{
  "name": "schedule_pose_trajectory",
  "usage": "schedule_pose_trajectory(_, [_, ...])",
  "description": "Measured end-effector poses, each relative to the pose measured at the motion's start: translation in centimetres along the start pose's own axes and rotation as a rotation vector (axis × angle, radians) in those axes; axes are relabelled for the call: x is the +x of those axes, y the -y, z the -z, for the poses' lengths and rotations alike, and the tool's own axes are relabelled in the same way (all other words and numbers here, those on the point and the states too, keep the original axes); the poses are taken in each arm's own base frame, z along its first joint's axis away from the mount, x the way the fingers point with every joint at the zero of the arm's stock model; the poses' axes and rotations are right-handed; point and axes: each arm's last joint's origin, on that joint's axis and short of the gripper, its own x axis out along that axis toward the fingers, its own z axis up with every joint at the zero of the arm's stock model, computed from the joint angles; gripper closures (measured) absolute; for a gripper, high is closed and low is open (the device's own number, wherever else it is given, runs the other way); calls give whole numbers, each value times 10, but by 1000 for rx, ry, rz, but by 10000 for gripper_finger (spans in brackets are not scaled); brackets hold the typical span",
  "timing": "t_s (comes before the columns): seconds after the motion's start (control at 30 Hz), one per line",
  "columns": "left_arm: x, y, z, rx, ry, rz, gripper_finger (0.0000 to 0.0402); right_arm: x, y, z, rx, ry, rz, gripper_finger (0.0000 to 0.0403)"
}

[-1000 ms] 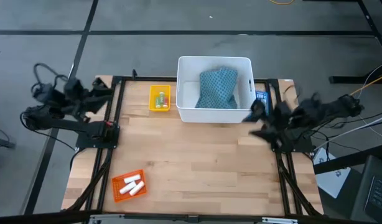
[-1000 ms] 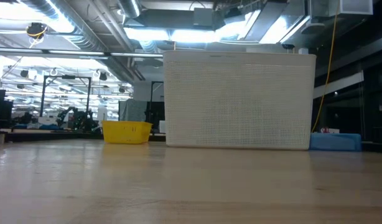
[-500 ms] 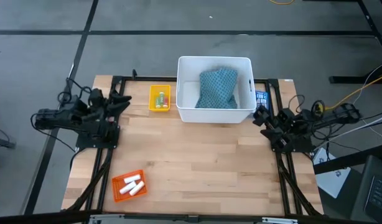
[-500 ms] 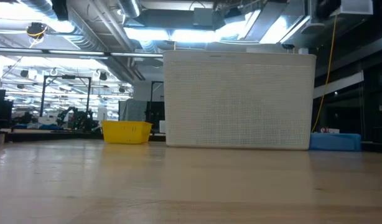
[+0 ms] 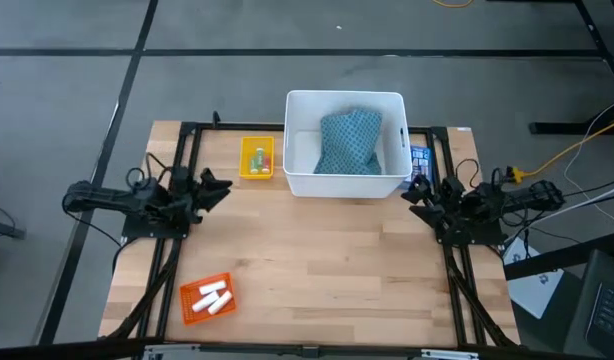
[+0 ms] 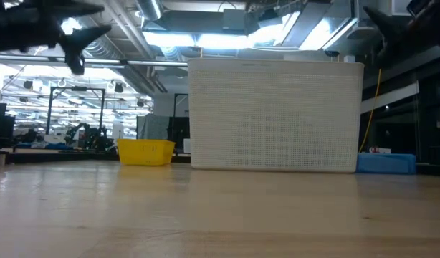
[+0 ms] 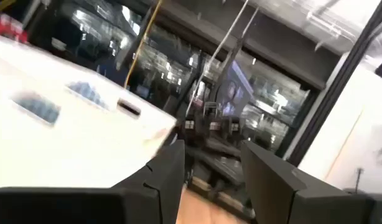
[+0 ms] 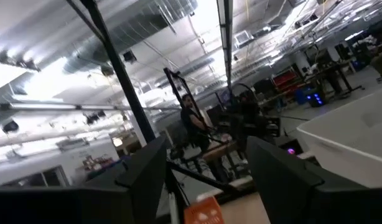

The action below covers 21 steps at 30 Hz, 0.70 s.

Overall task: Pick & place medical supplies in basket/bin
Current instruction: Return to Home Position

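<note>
The white bin (image 5: 345, 178) (image 6: 276, 115) stands at the table's far middle with the teal pouch (image 5: 349, 140) lying inside it. The yellow tray (image 5: 257, 157) (image 6: 145, 152), left of the bin, holds a pale green piece (image 5: 256, 156) and a pink-red piece. The orange tray (image 5: 207, 297), near the left front corner, holds three white rolls (image 5: 216, 298). My left gripper (image 5: 215, 188) (image 7: 209, 155) hovers open over the table's left side. My right gripper (image 5: 417, 192) (image 8: 206, 149) hovers open by the bin's right front corner. Neither touches anything.
A blue printed box (image 5: 420, 157) (image 6: 386, 163) lies on the table right of the bin. Black frame rails (image 5: 177, 230) run along the table's left and right sides. Bare wood (image 5: 317, 250) stretches across the middle and front of the table.
My left gripper has swung from beyond the table's left edge toward the right and the near edge, and now hangs over the wood. My right arm has drawn in, its gripper staying near the bin's right front corner. Both grippers have come into the top of the low view.
</note>
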Motion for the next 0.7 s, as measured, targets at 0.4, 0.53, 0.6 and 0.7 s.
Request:
schedule_pose_trajectory(0.4, [-6, -13, 34, 26, -395, -10, 247, -13, 16, 36, -117, -432, 84, 179])
schedule_pose_trajectory(0.53, [-6, -13, 39, 150, -461, 52, 247, -12, 14, 40, -147, -502, -26, 179])
schedule_pose_trajectory(0.6, [-6, -14, 42, 180, -488, 57, 247, -12, 13, 40, -146, -507, -31, 179])
schedule_pose_trajectory(0.7, [-5, -15, 45, 184, -522, 50, 247, -12, 14, 40, -147, -508, -29, 179])
